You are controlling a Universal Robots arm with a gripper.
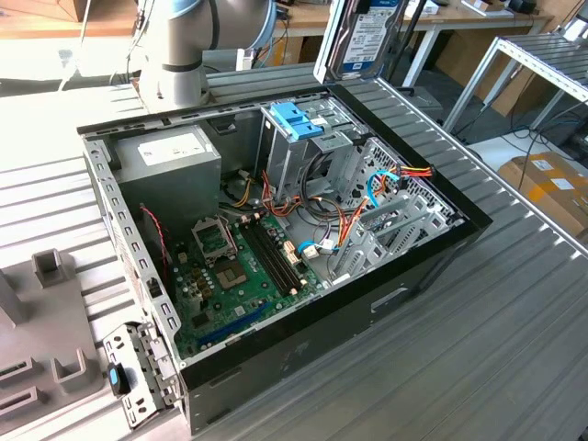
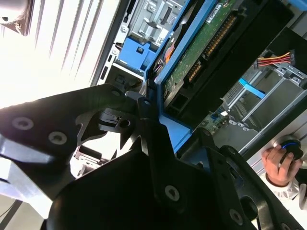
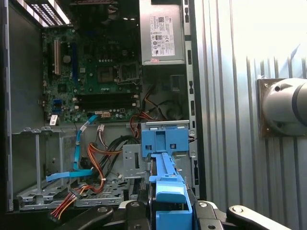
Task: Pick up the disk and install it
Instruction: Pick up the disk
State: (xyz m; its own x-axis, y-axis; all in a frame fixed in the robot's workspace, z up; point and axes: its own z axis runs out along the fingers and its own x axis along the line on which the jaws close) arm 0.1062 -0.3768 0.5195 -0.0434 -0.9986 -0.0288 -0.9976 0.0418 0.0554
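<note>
A: Where is the flat, rectangular, grey-metal disk with the light-blue plastic rails [image 1: 367, 37] sitting?

B: It is not sitting on anything. The black gripper [image 3: 168, 212] is clamping it, with 2 jaws pressing on the blue rails from opposite sides. It is hanging in the air over the open black computer case [image 1: 413, 266], above the case corner nearest the drive bay.

A: Why is it being carried on edge?

B: I am judging that it is being lined up with the bay. In the first wrist view, 1 blue rail is pointing toward the broad blue plastic handle [image 3: 164, 139] on the grey metal cage [image 3: 132, 163]. The disk is hanging above them and not touching them.

A: And why by the rails?

B: In the second wrist view the disk's green circuit side is showing bare. So the jaws are probably bearing on plastic, not electronics.

A: What about the case?

B: It is lying on its side on the ribbed grey metal table [image 1: 514, 349], away from the table's edges. Its open side is facing up, likely giving the arm a way in from above.
</note>
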